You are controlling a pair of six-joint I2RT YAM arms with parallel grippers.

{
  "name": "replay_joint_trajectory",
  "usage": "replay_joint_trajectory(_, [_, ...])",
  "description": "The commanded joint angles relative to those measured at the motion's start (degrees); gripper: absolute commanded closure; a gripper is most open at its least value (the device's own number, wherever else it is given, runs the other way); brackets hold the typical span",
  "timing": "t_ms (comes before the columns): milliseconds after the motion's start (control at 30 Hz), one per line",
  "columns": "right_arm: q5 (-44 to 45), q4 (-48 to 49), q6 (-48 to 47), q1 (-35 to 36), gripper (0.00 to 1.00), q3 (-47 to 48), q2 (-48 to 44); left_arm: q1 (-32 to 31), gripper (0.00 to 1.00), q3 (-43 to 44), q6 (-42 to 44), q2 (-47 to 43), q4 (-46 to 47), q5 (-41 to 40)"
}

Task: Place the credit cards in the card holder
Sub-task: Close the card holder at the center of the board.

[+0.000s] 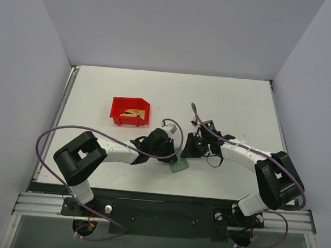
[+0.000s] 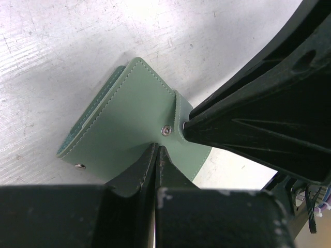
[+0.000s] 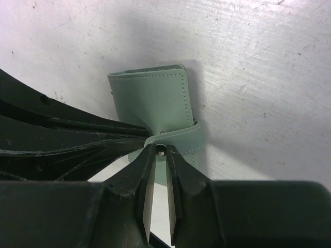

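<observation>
The card holder point(image 1: 179, 166) is a flat grey-green wallet, folded, low over the table between both arms. My left gripper point(image 2: 157, 148) is shut, with its tips on the flat face of the card holder point(image 2: 124, 119) just below its snap rivet. My right gripper point(image 3: 161, 150) is pinched shut on the snap tab, which curls away from the card holder point(image 3: 155, 101). The right arm's fingers point(image 2: 243, 119) reach in from the right in the left wrist view. The gold-tan credit cards point(image 1: 133, 112) lie in the red bin, away from both grippers.
The red plastic bin point(image 1: 129, 111) stands on the white table point(image 1: 235, 100) behind and left of the left gripper point(image 1: 173, 156). The right gripper point(image 1: 187, 152) is almost touching the left one. Grey walls close in the table on three sides.
</observation>
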Motion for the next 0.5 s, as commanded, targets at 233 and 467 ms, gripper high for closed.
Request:
replay_joint_trajectory(233, [-1.47, 0.47, -0.67, 0.37, 0.89, 1.02, 2.44, -0.37, 1.00, 0.84, 0.55, 2.07, -1.66, 0.62])
replay_joint_trajectory(467, [-1.56, 0.64, -0.41, 0.46, 0.89, 1.46, 3.15, -0.37, 1.00, 0.76, 0.37, 2.07, -1.66, 0.62])
